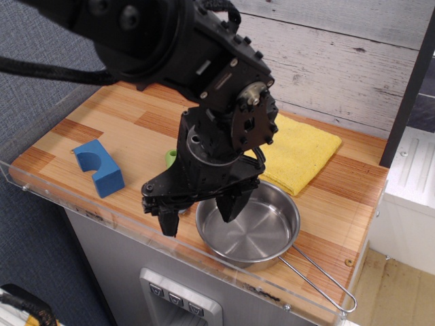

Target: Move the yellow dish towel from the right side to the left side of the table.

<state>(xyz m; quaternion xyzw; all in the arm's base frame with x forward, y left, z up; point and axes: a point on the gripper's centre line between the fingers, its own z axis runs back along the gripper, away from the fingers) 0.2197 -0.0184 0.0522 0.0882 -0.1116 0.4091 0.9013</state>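
Observation:
The yellow dish towel (299,151) lies folded and flat on the right side of the striped wood table (129,136), near the back edge. Part of it is hidden behind the black arm. My gripper (199,212) hangs low at the front middle of the table, its fingers spread apart and empty. One fingertip (168,223) is by the front rim, the other dips over the left edge of the steel pan (253,224). The gripper is in front of and to the left of the towel, not touching it.
A steel pan with a wire handle (319,278) sits front right, just in front of the towel. A blue arch block (98,166) lies front left. A small green object (170,158) peeks out behind the gripper. A clear acrylic rim (81,197) edges the table.

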